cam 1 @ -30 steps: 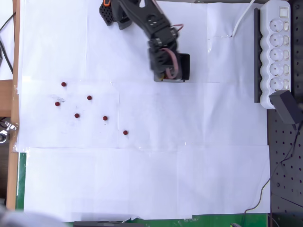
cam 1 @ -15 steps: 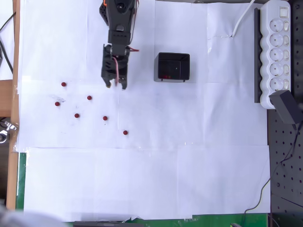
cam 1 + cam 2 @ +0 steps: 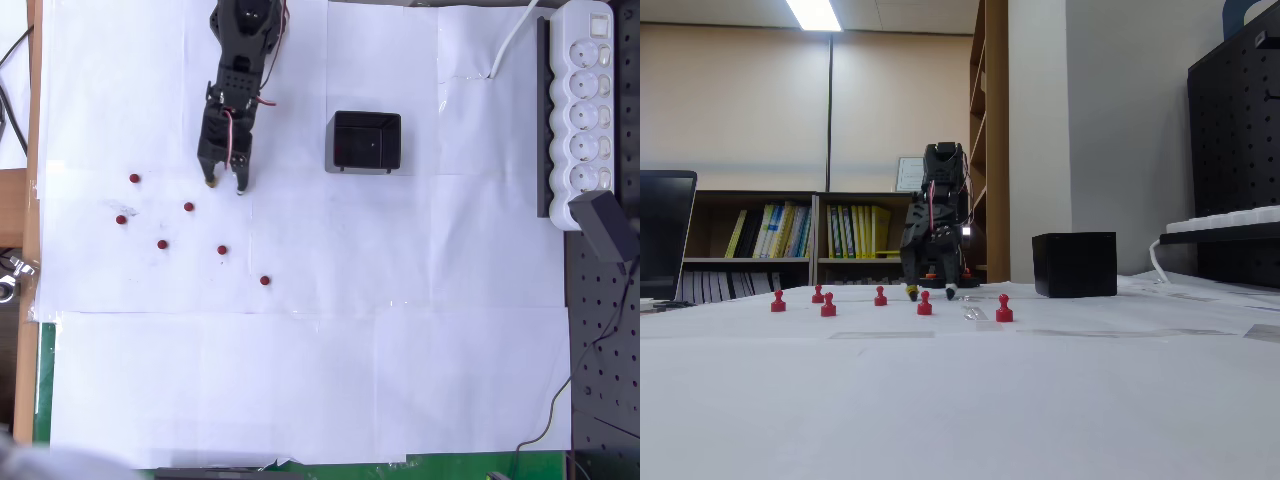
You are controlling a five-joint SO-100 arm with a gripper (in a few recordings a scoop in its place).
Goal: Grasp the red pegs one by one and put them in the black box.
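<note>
Red pegs, six small dark-red plastic pieces, lie loose on the white paper sheets [image 3: 300, 380] that cover the table. From overhead you see them as dots at [image 3: 134, 178], [image 3: 121, 219], [image 3: 188, 207], [image 3: 162, 244], [image 3: 222, 250] and [image 3: 264, 281]; in the fixed view they stand upright as little pawns on flared bases, e.g. [image 3: 1004, 309]. They are well apart from each other, so you can likely close on one without nudging its neighbours.

Your black two-finger gripper [image 3: 225, 186] points down at the paper, just above and to the right of the nearest peg in the overhead view. In the fixed view its light fingertips [image 3: 910, 293] sit low, near the sheet, with a clear gap between them and nothing in that gap: the claw is spread and empty. My reading is that you are lining up on that nearest peg; the spread suits a part this small, since the flared base gives little to grip and the narrower stem is the better target.

The small square black plastic box [image 3: 365, 141], with raised walls and a glossy inside, sits to the right of the arm in the overhead view, well apart from the peg cluster. A faint reddish glint shows at its inner left wall, but you cannot tell whether that is a peg. A white power strip [image 3: 587, 100] lies at the far right edge, clear of your path.
</note>
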